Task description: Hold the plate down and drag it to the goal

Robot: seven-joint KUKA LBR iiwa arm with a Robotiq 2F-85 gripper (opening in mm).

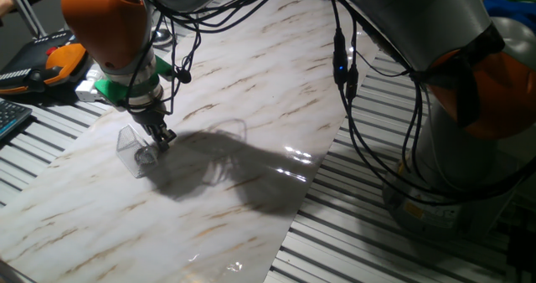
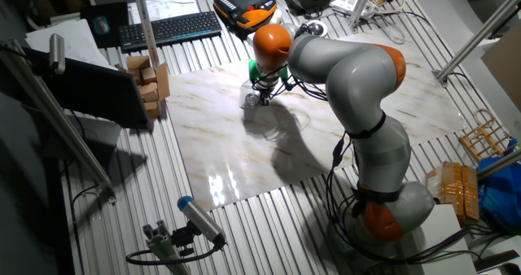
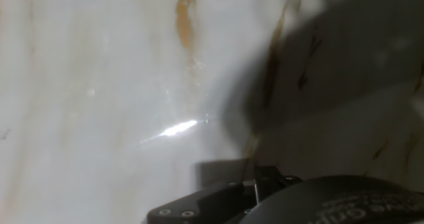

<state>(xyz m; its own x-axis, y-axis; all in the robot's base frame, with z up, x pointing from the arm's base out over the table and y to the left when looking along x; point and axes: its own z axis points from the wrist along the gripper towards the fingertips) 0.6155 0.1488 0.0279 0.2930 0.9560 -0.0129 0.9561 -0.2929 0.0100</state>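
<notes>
The hand (image 1: 161, 138), fingers looking drawn narrow, is pressing the plate (image 1: 147, 156) inside the goal (image 1: 134, 146); steady downward pressure is preventing slipping.

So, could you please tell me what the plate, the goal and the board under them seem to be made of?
The plate: probably polished metal, a small silvery glinting disc. The goal: clear plastic, apparently, since the board shows through its walls. The board: glossy marble-patterned sheet, with brown veins and mirror-like glare; real stone or laminate cannot be told.

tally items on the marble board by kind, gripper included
Gripper: 1
Clear plastic wedge (goal): 1
Small silver plate, beside the gripper tip: 1
Total: 3
</notes>
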